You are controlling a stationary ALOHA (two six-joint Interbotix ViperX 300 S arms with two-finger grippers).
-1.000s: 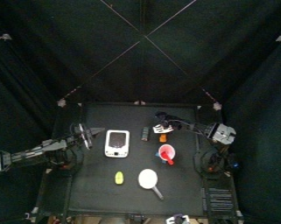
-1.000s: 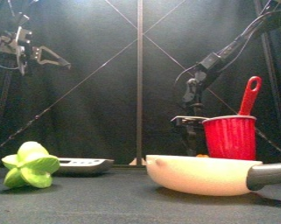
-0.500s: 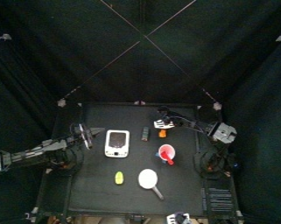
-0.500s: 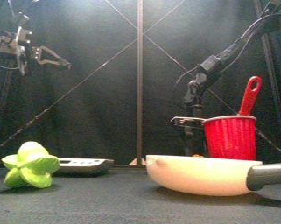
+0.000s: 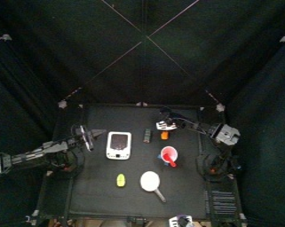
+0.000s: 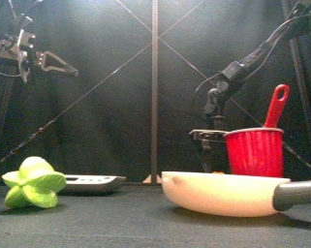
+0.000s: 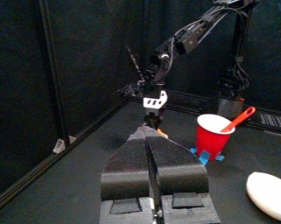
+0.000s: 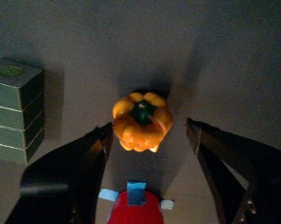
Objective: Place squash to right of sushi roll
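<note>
The orange-yellow squash with its green stem lies on the table, framed by the spread jaws of my right gripper, which hovers open above it and does not hold it. The grey-green sushi roll lies close beside the squash. From above, the squash is just right of the sushi roll, with the right gripper at their far side. My left gripper is shut and empty, resting high over the table's left edge.
A red cup holding a red utensil stands just in front of the squash. The white rectangular device lies left of the roll. A yellow-green piece and a white frying pan lie near the front edge.
The right gripper's jaws have spread a little wider and the gripper has drawn slightly toward the back, as has the squash. The left arm has not moved.
</note>
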